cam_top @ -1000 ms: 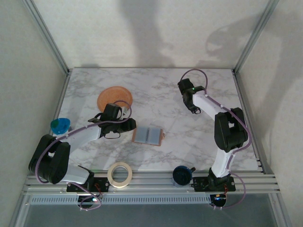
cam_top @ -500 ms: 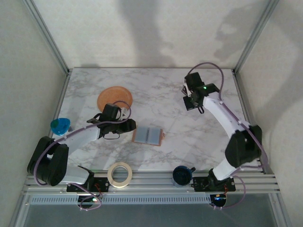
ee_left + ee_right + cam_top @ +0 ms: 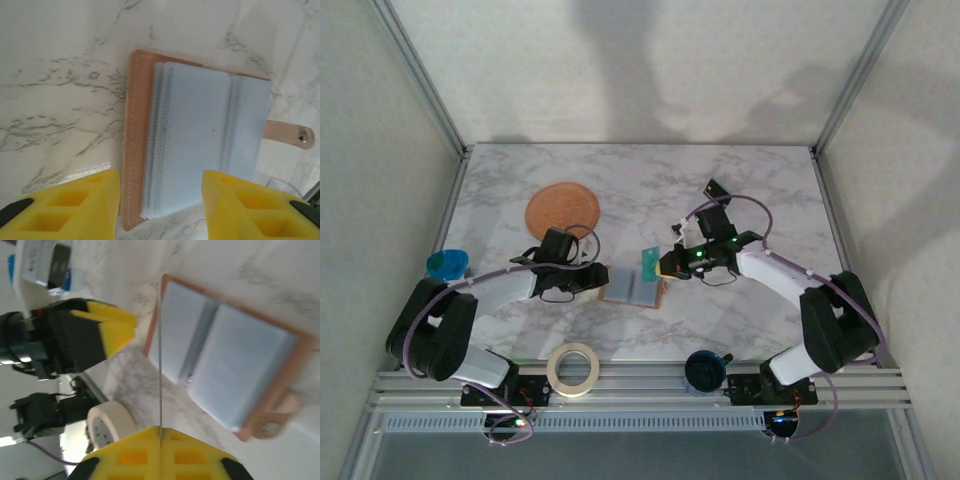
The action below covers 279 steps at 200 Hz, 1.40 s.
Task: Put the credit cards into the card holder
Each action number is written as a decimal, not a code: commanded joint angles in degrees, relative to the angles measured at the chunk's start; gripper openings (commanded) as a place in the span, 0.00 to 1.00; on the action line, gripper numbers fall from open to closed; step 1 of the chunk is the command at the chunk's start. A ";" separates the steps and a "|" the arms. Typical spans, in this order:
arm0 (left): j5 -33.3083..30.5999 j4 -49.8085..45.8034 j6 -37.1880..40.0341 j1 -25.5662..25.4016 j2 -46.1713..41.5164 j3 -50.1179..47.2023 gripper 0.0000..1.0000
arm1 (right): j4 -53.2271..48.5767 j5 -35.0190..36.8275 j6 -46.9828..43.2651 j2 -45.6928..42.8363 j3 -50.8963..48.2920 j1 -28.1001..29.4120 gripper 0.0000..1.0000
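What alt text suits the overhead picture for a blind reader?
The right gripper pinches a thin teal plastic card over an open tan-pink leather wallet on a white marble table. The left gripper, jaws apart, sits at the wallet's left edge.

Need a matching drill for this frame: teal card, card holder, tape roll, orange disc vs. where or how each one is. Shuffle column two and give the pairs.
Column one
1. teal card
2. card holder
3. tape roll
4. orange disc

Column two
A. lying open, flat on the marble table
B. at the table's near edge, between the two arm bases
C. pinched in the shut right gripper, by the holder
D. flat on the table, beyond the left gripper

Pairs: 1-C, 2-A, 3-B, 4-D
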 commanded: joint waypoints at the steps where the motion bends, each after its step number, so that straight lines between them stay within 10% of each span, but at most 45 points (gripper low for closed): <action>1: 0.29 1.96 -0.95 -0.44 0.86 -0.39 0.43 | 11.32 -8.90 6.27 3.83 -2.16 0.79 0.00; 279: -1.73 5.16 -4.50 -3.34 6.06 -1.62 0.26 | 22.30 -17.58 7.74 18.31 -8.20 -1.84 0.00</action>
